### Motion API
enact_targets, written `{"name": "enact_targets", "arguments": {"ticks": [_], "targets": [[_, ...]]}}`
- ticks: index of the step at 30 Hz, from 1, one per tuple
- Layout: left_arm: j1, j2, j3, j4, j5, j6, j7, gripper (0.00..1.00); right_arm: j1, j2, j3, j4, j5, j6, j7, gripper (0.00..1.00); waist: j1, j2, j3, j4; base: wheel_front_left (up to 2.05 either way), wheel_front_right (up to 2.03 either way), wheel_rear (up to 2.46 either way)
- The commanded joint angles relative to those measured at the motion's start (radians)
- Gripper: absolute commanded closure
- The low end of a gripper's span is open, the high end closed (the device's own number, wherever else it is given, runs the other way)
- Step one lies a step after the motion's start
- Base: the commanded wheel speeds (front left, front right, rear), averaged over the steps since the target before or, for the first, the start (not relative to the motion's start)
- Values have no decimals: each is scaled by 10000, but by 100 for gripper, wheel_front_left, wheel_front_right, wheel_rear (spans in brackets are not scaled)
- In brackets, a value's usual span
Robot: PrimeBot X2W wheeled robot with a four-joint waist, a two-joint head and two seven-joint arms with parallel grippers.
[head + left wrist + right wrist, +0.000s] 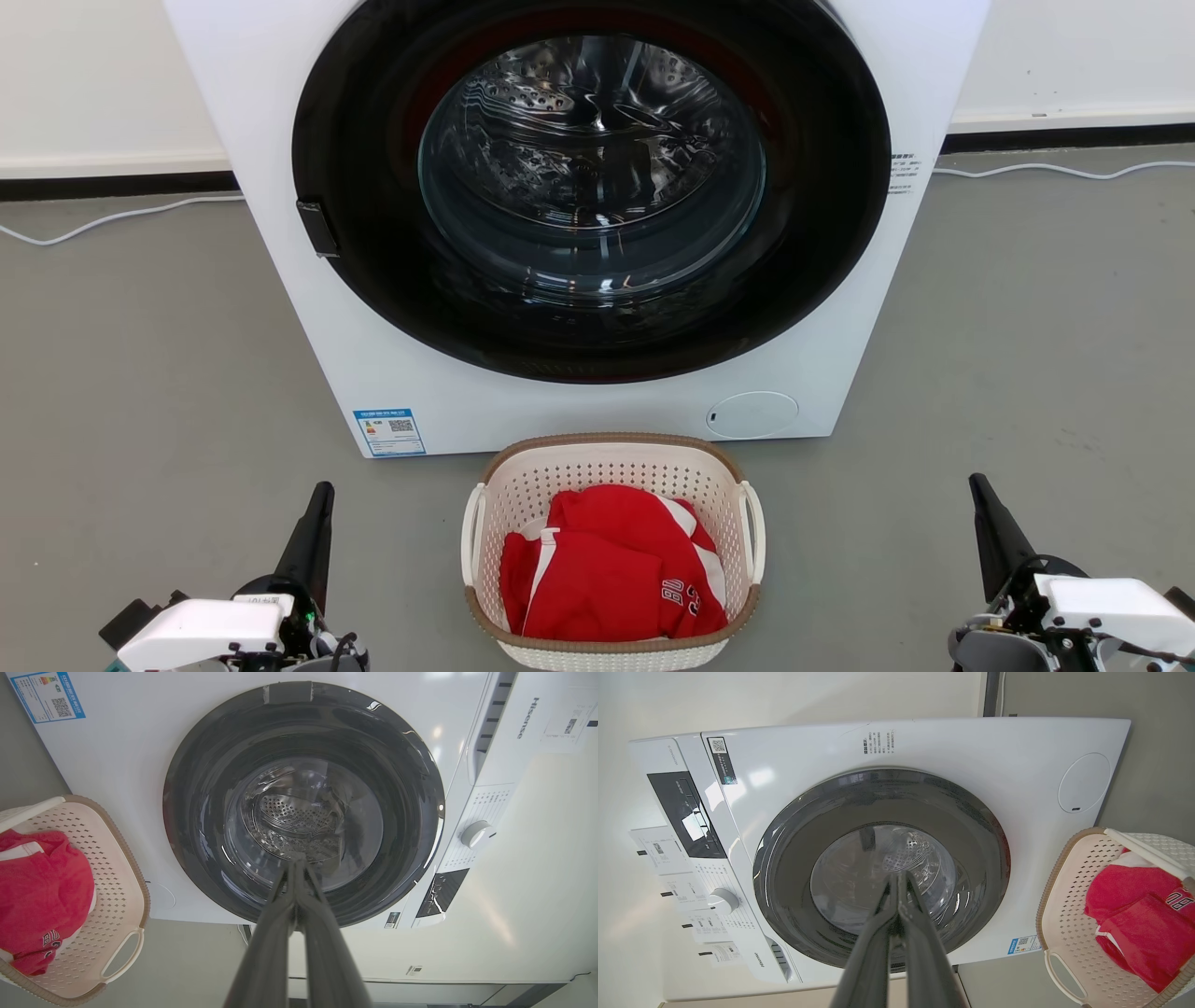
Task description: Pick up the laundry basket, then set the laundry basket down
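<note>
- Sitting upright on the grey floor (140, 373), the laundry basket (607, 467) is just in front of the washing machine (392, 401) and roughly midway between our two arms. A red garment (607, 569) with white trim lies bunched inside it.
- Our left gripper (322, 504) has its two dark fingers pressed together on nothing, well apart from the basket's left handle (471, 532). Our right gripper (980, 495) is the same: fingers together, empty, well clear of the right handle (754, 532).
- A basket standing on the floor with both grippers off it fits two stages: waiting to be lifted, or already set back down. We cannot tell which.
- What could go wrong, as we judge it:
  - The handles are thin white loops. A finger that catches only an edge could slip off and let that side drop.
  - If the two sides rise unevenly, the basket would tilt. The garment is heaped toward the near end, so it could slide out over the rim.
  - The basket is light, perforated plastic, so a sideways nudge from either arm would likely push it across the floor rather than seat a grip.
  - The machine's front is close behind the basket, so any forward swing could knock the far rim against it.
- Around us, the machine's round dark door (593, 187) looks shut, with the drum showing through the glass. A pale cable (93, 224) runs along the floor by the wall, well away. Nothing lies between either gripper and its handle.
</note>
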Motion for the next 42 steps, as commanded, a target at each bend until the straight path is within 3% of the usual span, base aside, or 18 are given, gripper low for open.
{"name": "enact_targets", "arguments": {"ticks": [1,42], "targets": [[-549,108,297,-289,-57,-75,63,100,-594,-29,171,-295,63,73,78,100,0,0,0,0,0,0,0],[-549,108,296,-290,-58,-75,62,100,-594,-29,172,-295,64,73,77,100,0,0,0,0,0,0,0]]}}
